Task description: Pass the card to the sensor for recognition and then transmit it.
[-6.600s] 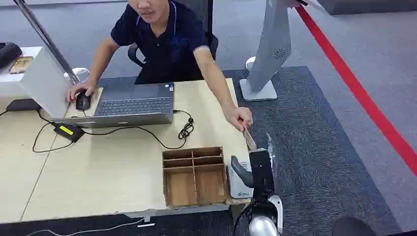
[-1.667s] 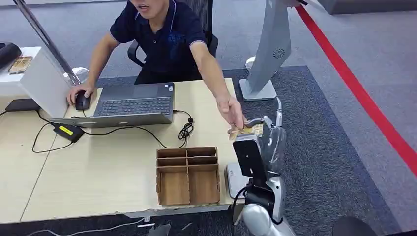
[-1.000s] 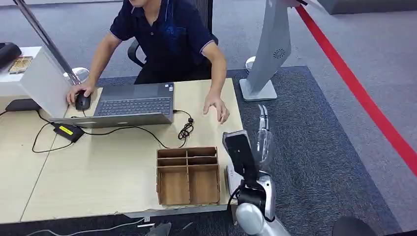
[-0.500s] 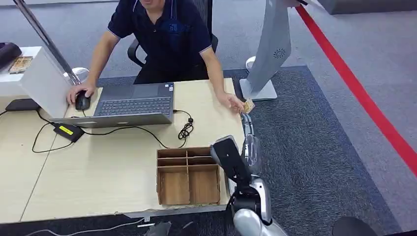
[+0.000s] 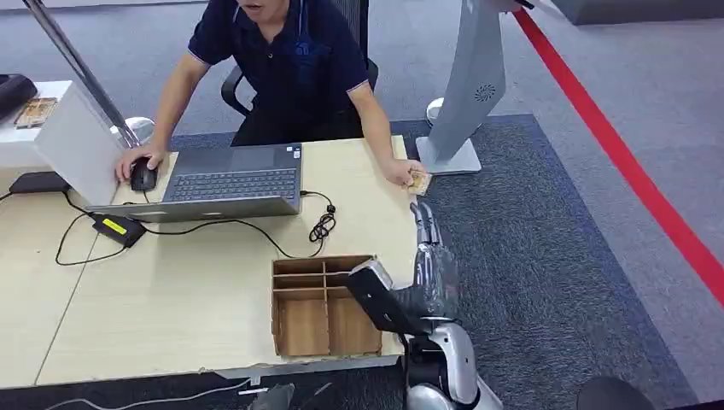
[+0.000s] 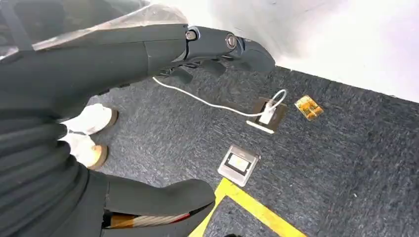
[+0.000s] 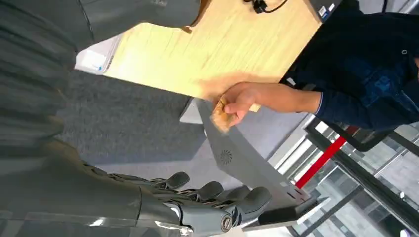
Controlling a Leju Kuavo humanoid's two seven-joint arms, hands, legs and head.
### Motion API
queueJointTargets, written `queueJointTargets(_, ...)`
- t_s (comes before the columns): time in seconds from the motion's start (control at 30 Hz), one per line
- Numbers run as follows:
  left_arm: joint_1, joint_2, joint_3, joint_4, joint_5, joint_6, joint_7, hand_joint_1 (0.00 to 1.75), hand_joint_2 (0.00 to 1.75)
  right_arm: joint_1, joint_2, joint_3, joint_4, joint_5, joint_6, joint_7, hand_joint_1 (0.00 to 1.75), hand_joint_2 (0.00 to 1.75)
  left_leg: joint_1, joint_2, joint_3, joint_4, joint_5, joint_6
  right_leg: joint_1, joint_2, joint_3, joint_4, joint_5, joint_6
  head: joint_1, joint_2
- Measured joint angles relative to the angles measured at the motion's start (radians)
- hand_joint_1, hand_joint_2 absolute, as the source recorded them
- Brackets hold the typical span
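One wooden desk carrying a laptop and a compartmented wooden tray, seated person's hand holding the card at the desk's far corner, right hand empty with fingers extended beside the tray, left hand empty, fingers loosely spread above carpet.

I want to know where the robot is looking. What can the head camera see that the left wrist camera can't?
Head view alone: the light wooden desk, the grey laptop, the brown wooden divided box, the person's hand holding the small tan card, and the right robot hand, empty, fingers extended.

Left wrist view alone: a silver floor socket, a white cable and a yellow floor line.

Both: dark grey carpet and part of the left robot hand.
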Motion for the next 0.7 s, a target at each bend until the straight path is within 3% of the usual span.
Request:
queueJointTargets(0.33,0.0,0.0,0.013,0.0,-0.006,-0.003,-0.006,0.0,1.75,0.001,-0.022,0.026,-0.014,0.047,0.058,0.025,0.0,1.75,0.0,0.0,0.0,0.0,0.0,0.0,0.0,0.0,0.0,0.0,0.0,0.0,0.0,0.0)
queueJointTargets(0.7,-0.008,0.0,0.015,0.0,-0.018,-0.021,-0.01,0.0,1.75,-0.007,-0.027,0.044,0.003,0.092,0.072,0.036,0.0,1.75,0.0,0.0,0.0,0.0,0.0,0.0,0.0,0.0,0.0,0.0,0.0,0.0,0.0,0.0)
